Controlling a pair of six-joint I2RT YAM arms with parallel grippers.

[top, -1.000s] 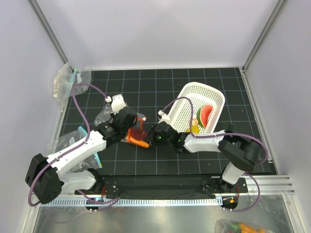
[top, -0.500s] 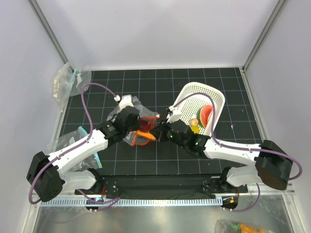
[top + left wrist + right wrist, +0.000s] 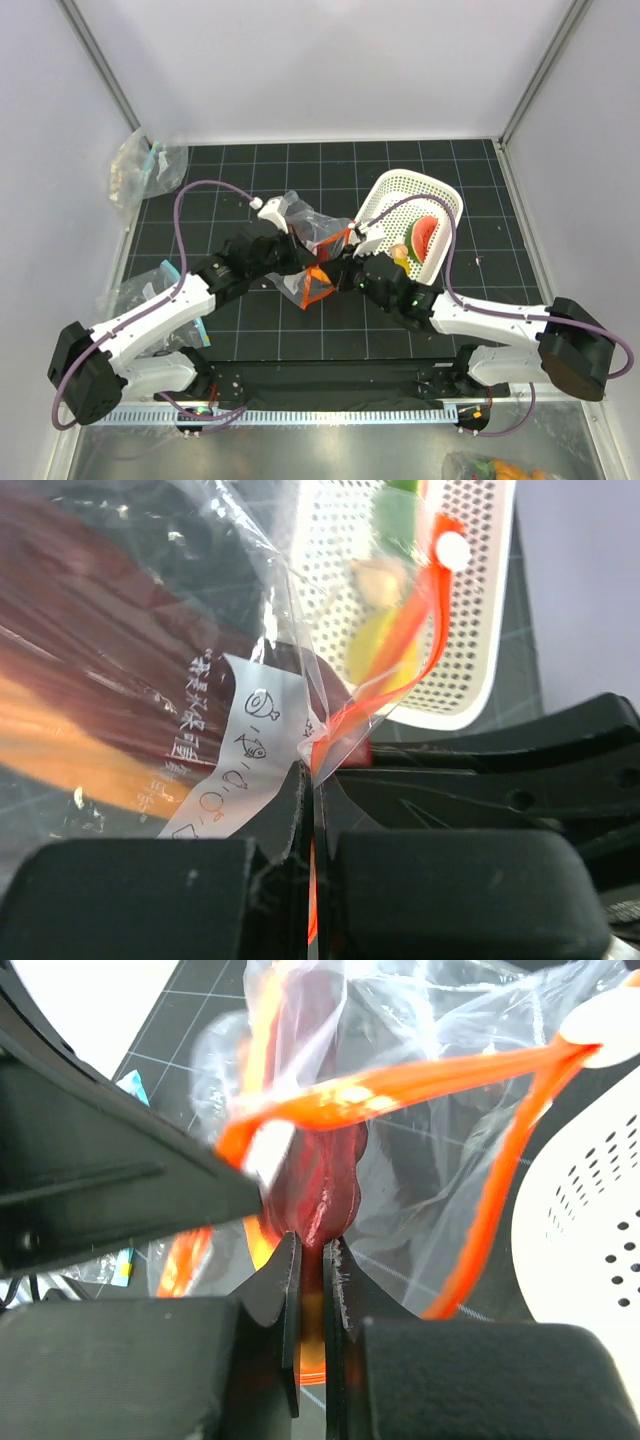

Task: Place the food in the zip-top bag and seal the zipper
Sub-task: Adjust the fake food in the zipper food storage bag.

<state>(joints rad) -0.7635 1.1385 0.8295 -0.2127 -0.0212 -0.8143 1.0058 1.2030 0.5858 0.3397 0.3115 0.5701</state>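
The clear zip-top bag (image 3: 298, 222) hangs lifted between both arms, just left of the white basket (image 3: 440, 190). My left gripper (image 3: 303, 263) (image 3: 310, 772) is shut on its red-orange zipper (image 3: 400, 645) strip. My right gripper (image 3: 338, 268) (image 3: 312, 1245) is shut on the dark red piece at the bag's mouth, and the zipper (image 3: 400, 1085) gapes in a loop. Inside the bag lie a dark red piece (image 3: 320, 1160) and an orange piece (image 3: 70, 765). A watermelon slice (image 3: 425, 237), a lemon (image 3: 403, 263) and a peach ball (image 3: 399, 250) sit in the basket.
The basket leans up on one side at the right of the mat. Clear bags with teal trim lie at the far left (image 3: 140, 165) and near the left arm (image 3: 165, 285). Another bag of toy food (image 3: 490, 468) lies off the table, bottom right.
Both grippers have carried the bag up and to the right, toward the basket. The bag's mouth has spread wider between them, and the right arm has swung out further right.
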